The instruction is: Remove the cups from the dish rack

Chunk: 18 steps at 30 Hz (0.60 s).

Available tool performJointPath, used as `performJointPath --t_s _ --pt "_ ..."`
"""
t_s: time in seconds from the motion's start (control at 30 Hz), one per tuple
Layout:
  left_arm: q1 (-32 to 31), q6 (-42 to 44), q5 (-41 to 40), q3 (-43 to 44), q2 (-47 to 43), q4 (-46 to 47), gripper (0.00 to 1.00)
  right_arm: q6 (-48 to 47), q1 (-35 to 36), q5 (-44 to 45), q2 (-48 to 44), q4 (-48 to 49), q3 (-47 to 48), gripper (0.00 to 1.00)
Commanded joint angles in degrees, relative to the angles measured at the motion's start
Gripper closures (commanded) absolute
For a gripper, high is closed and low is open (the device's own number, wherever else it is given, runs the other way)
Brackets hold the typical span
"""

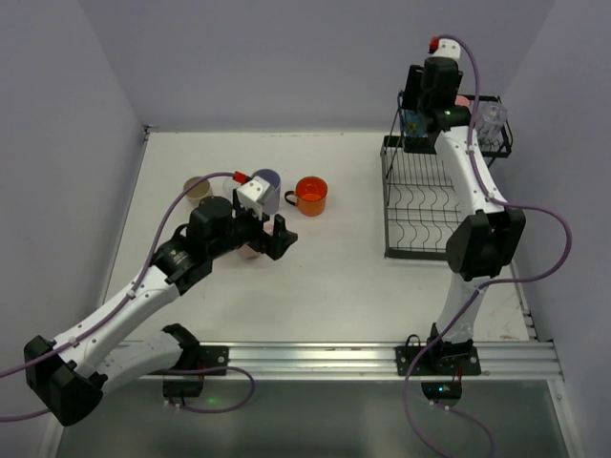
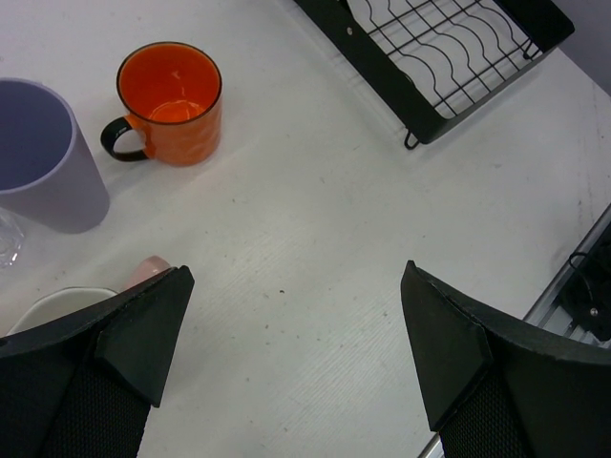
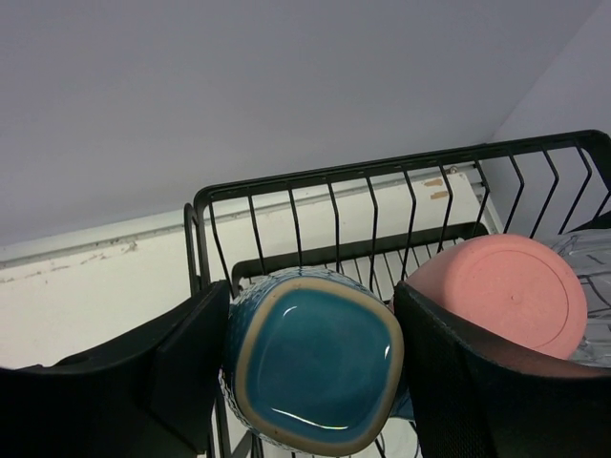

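Pale lavender walls, white bench. Dish rack stands at the bench's far right corner. Its lower tray is bare; its upper shelf is not yet cleared.

Right gripper: reaching into the upper shelf. My fingers sit either side of the blue cup, which lies mouth-down, glazed base toward my wrist camera. Both pads look pressed against its sides, so I read this as clamped on the cup. It rests in the wires, not lifted. Just beside it on the right is a salmon-pink cup, also base-up, close against my right finger. Past that is a clear cup, only partly in view.

Left gripper: jaws spread wide with nothing between them, hanging over the bench left of centre. Orange mug, lavender cup and beige cup stand upright near it, toward the far edge and well apart from the rack.

Step in hand, as I judge it: grasp made on the blue cup, extraction not begun. At least three cups remain in the rack.

Next move calls for a straight lift clear of the shelf's wire rim before any sideways travel. My right finger must not drag the salmon-pink cup along. Then a carry toward the group on the bench's left. Glazed sides may slip, so I need a firm hold.
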Motion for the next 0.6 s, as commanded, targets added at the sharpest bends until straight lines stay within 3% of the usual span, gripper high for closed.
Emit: performJointPath --t_s 0.0,0.3,0.57 --pt "-0.2 0.8 1.8 1.0 1.1 1.3 0.00 -1.6 0.4 0.4 -5.8 6.9 2.0 0.96" --pt "-0.2 -2.6 4.6 5.7 4.5 1.9 0.00 1.7 -0.3 -2.5 -7.8 7.8 1.5 0.95" --pt "-0.3 -15.0 11.1 10.6 9.7 13.4 0.00 12.4 -2.4 -10.2 -12.5 10.6 -4.2 0.95"
